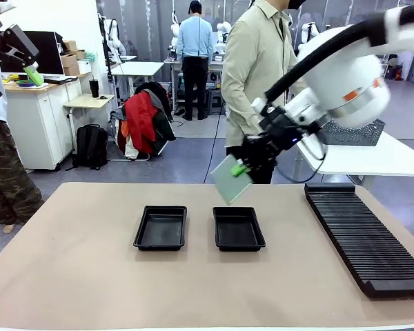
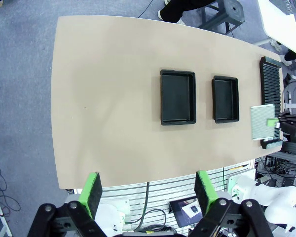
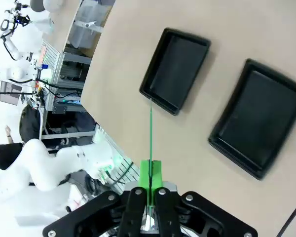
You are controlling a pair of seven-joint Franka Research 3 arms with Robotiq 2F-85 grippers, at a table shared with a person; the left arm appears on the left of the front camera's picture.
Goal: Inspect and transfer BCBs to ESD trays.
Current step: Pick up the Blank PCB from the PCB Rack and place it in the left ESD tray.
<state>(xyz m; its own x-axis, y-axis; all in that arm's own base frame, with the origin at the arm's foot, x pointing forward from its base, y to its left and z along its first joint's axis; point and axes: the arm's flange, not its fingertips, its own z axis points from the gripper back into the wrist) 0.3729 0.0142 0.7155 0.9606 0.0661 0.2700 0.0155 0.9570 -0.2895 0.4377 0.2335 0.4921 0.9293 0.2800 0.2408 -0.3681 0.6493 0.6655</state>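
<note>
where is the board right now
In the front view the board hangs in the air right of centre, pinched at its edge by the right gripper, appearing just above the far rim of the right-hand tray.

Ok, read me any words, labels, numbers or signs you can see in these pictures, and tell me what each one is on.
No text can be read in any view.
Board in the right gripper: speckled face, no print to make out.
Left tray, right tray: plain black, no label.
Rack: no marking visible.
Cardboard boxes far off: too small to read.
</note>
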